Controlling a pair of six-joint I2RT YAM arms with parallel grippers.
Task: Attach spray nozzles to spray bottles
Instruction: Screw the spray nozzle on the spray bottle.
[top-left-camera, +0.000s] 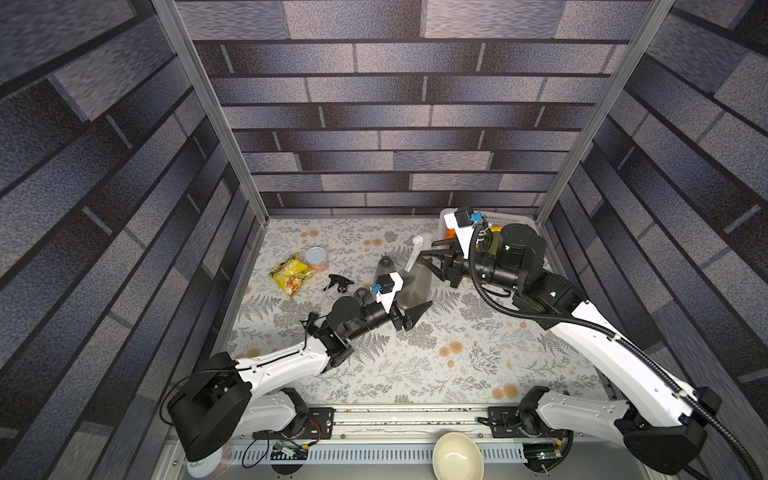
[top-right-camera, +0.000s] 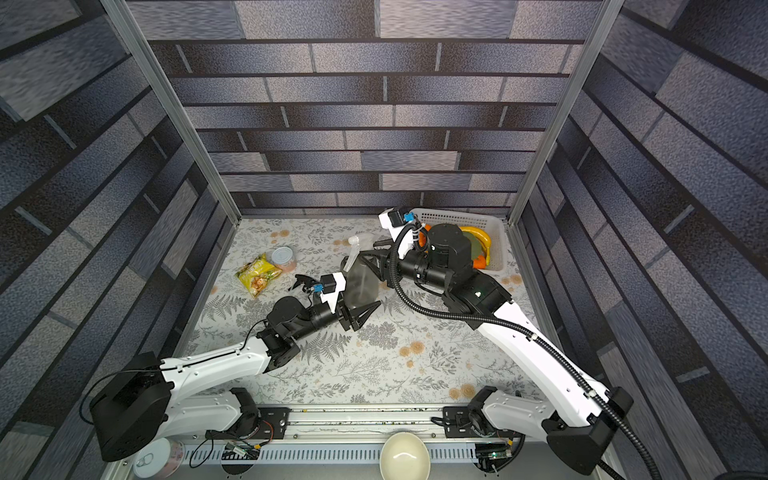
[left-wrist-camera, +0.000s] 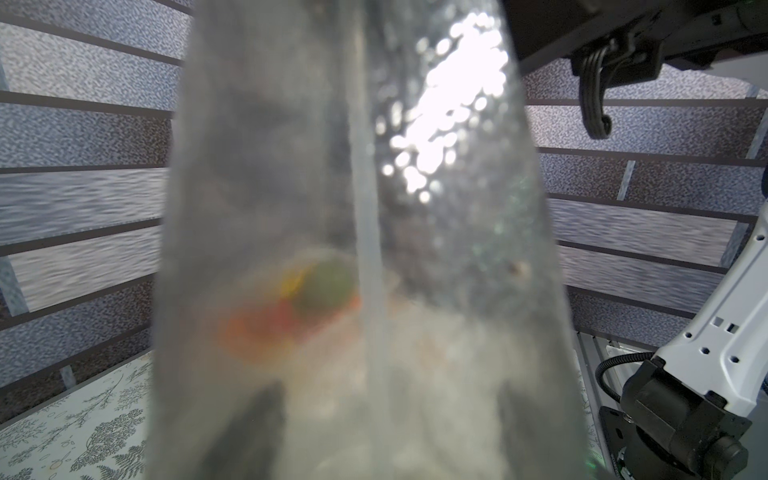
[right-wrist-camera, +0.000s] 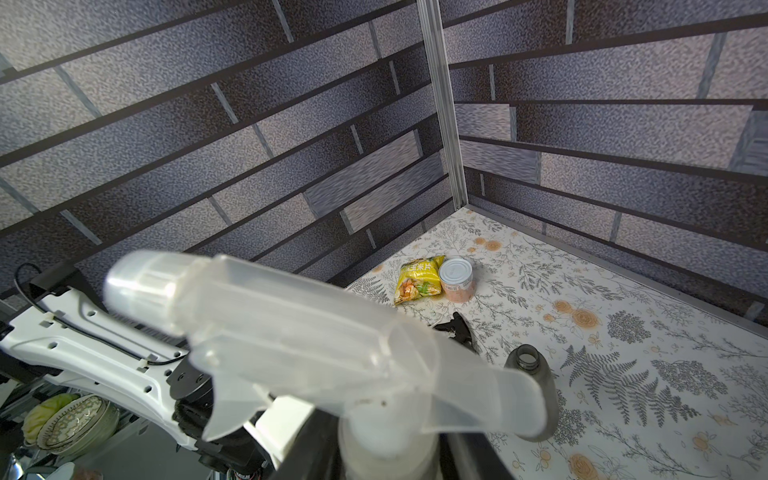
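Centrally above the surface (top-left-camera: 457, 365), the upright bottle (top-left-camera: 417, 282) is clenched in the left claw (top-left-camera: 411, 307); the right claw (top-left-camera: 430, 255) grips the white nozzle (top-left-camera: 414, 247) at its neck.

A smoky translucent spray bottle (left-wrist-camera: 266, 199) fills the view up close, a pale dip tube (left-wrist-camera: 366, 216) running inside it, brick-patterned wall (left-wrist-camera: 83, 195) and floral tablecloth (left-wrist-camera: 70, 428) behind.

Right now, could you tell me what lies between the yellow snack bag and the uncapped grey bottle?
A black spray nozzle lies between the snack bag and the bottle, clearest in the right wrist view.
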